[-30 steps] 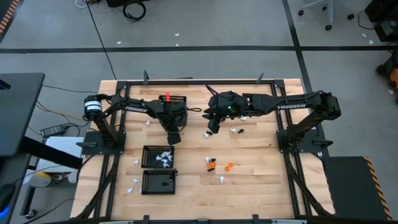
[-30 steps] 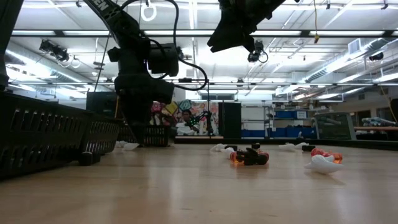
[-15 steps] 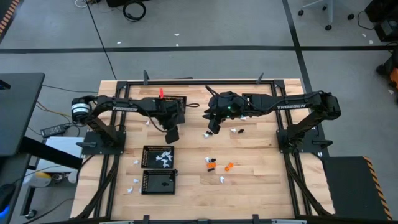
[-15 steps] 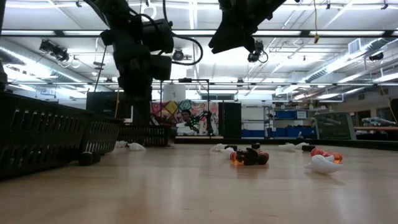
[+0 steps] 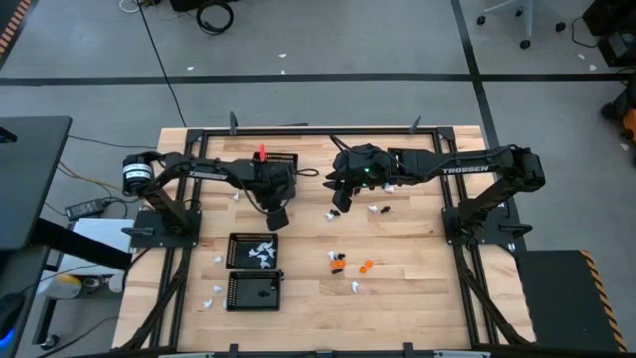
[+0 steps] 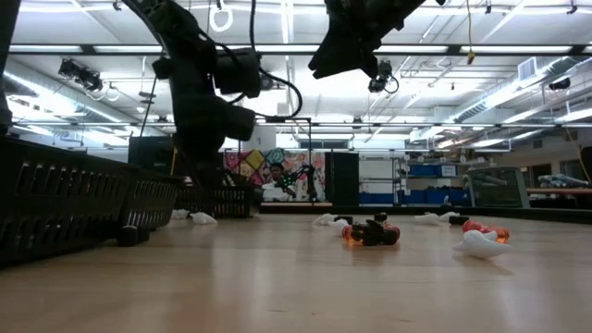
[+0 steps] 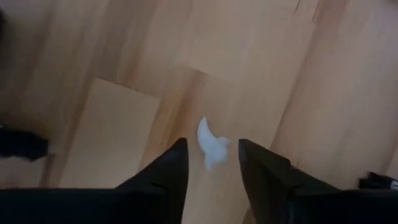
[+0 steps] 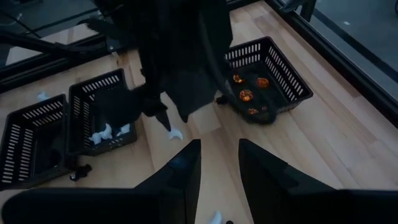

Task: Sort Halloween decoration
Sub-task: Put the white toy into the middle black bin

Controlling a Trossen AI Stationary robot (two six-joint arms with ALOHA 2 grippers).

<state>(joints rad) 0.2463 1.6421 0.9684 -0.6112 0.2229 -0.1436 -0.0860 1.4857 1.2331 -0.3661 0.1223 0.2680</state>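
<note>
Worktop (image 5: 417,288) carries three black mesh baskets (image 5: 252,250) at left. Left gripper (image 7: 210,163) hangs above bare wood just beyond the middle basket, jaws parted, a white piece (image 7: 211,143) showing between the tips. Right gripper (image 5: 341,202) mid-worktop, jaws partly open, empty. Orange, black, white pieces (image 5: 338,262) scattered near centre.

overhead, table-level, two wrist cameras share table (image 5: 417,249).

Worktop (image 5: 417,288): wooden, framed. Left pincer (image 5: 277,216) just beyond the basket of white pieces (image 5: 252,250). Right pincer (image 5: 341,202) mid-worktop. Second basket (image 5: 252,291) nearer the front edge. Orange pieces (image 5: 366,267) lie loose, centre.
</note>
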